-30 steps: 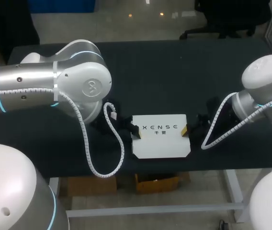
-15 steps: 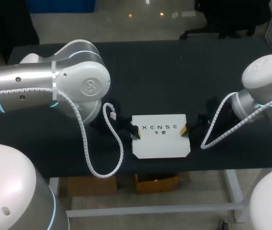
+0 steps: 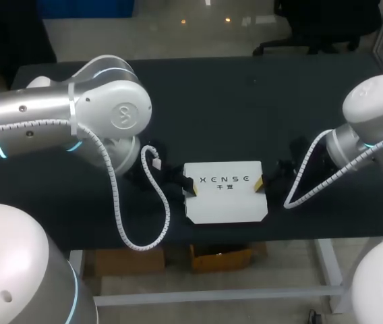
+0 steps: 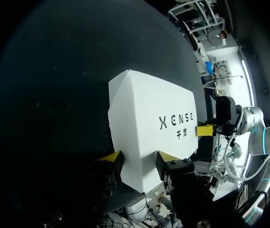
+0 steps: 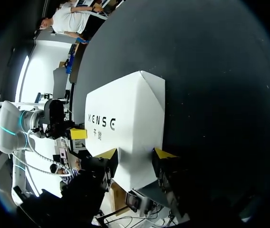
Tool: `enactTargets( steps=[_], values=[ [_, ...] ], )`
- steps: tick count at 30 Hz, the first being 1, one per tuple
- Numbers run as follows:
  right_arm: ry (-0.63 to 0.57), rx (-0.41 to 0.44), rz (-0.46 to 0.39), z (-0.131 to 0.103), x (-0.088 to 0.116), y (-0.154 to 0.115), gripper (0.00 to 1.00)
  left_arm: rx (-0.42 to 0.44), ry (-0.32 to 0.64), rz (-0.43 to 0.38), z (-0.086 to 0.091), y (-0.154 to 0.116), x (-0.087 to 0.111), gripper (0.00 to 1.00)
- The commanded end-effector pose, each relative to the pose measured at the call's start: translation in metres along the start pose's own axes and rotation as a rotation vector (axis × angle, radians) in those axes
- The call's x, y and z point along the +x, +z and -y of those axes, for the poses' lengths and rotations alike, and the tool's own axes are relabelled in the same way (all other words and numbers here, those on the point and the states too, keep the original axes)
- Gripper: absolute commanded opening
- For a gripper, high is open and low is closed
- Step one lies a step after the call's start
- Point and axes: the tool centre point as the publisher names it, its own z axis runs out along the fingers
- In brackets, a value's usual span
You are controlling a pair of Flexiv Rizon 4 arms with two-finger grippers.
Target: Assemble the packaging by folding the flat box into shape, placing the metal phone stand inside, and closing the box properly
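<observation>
Both arms low over the black table (image 3: 245,101). The left gripper (image 3: 191,187) is clamped on 1 end of the white box (image 3: 226,201), and the right gripper (image 3: 260,182) pinches the opposite end. The box lies flat between the 2 grippers. It's closed, so contents can't be seen.

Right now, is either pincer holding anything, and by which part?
Both hold the white box: the left pincer clamps its left end, the right pincer its right end.
</observation>
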Motion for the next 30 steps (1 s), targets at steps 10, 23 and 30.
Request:
enactTargets(
  steps=[10, 23, 30],
  values=[
    [-0.007, 0.025, -0.004, -0.002, -0.004, 0.009, 0.44, -0.035, 0.016, -0.010, 0.005, 0.005, 0.000, 0.46],
    [0.027, 0.065, -0.035, -0.006, 0.002, 0.005, 0.44, -0.080, 0.021, -0.010, 0.009, 0.003, 0.008, 0.46],
    [0.057, 0.088, -0.042, -0.006, 0.003, 0.002, 0.44, -0.100, 0.019, -0.002, 0.010, 0.000, 0.011, 0.47]
  ],
)
